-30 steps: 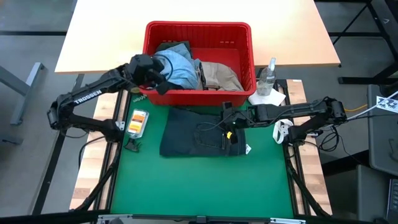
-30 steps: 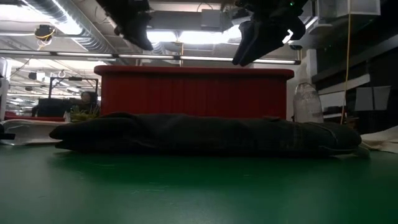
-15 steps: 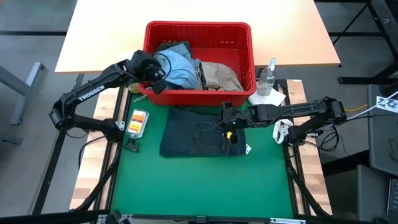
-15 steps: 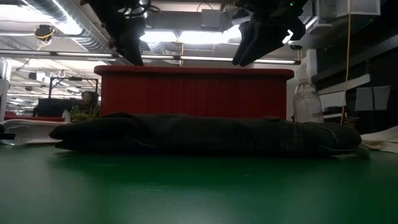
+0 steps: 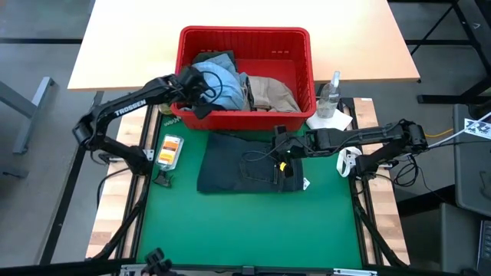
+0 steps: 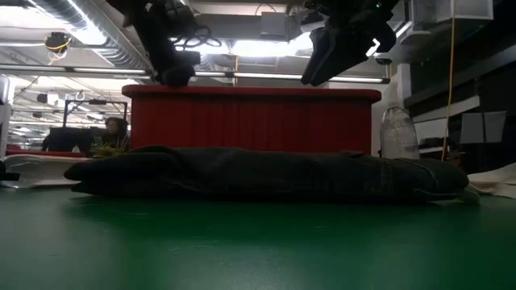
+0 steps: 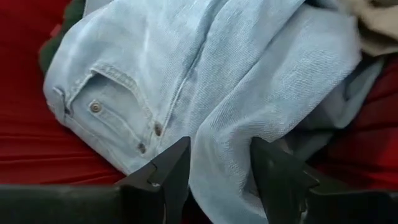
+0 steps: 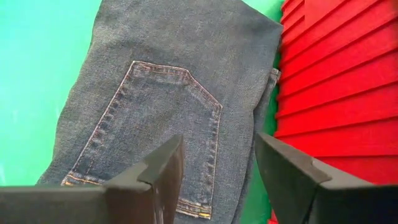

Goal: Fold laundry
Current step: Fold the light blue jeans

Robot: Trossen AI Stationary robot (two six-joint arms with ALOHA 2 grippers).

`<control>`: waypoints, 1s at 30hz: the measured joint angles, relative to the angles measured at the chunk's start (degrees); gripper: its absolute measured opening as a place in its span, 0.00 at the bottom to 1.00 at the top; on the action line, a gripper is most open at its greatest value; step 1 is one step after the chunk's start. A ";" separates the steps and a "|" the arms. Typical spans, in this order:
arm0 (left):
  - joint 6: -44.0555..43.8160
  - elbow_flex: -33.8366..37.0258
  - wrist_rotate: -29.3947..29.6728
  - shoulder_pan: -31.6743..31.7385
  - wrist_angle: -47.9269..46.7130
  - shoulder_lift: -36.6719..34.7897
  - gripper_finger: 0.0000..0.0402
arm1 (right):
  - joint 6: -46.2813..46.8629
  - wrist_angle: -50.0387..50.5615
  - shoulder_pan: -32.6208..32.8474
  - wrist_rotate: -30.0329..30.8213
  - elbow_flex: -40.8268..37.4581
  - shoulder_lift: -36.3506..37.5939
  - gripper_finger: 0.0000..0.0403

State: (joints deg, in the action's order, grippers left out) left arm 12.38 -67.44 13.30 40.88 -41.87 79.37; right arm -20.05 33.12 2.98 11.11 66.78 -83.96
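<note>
Your left gripper (image 7: 219,180) hangs over the red plastic basket (image 5: 294,46) at the table's 12 o'clock, its fingers parted with only a narrow gap of cloth showing between them, closed on nothing. Just beneath them lies the light blue denim (image 7: 205,81), soft and rumpled, with a stitched pocket and small metal rivets. It is heaped against the basket's ribbed left wall, so you have little side room there. Beside it, toward 1 o'clock in the basket, sits the crumpled beige khaki piece (image 5: 270,92). Your right gripper (image 8: 214,180) hovers with its fingers spread and empty above the dark navy jeans (image 5: 242,161), which lie folded flat as a rough rectangle on the green mat (image 5: 230,230) at the table's centre, their far edge just beside the basket's front wall. From 5 to 7 o'clock the mat lies open and smooth.
</note>
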 joint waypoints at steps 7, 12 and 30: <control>0.31 0.00 -0.68 -0.07 -0.15 0.75 0.33 | 0.00 0.00 0.00 0.02 0.00 0.00 0.50; -1.33 0.00 -0.17 -0.39 1.04 -0.10 0.07 | 0.00 0.00 0.00 0.00 0.00 0.00 0.50; -4.48 -24.54 -0.72 -4.70 5.33 -1.30 0.01 | -2.86 -5.33 0.00 9.74 -0.02 0.17 0.50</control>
State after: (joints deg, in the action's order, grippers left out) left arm 7.90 -91.98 12.57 36.18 -36.54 78.06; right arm -22.91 27.80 2.98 20.86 66.76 -83.79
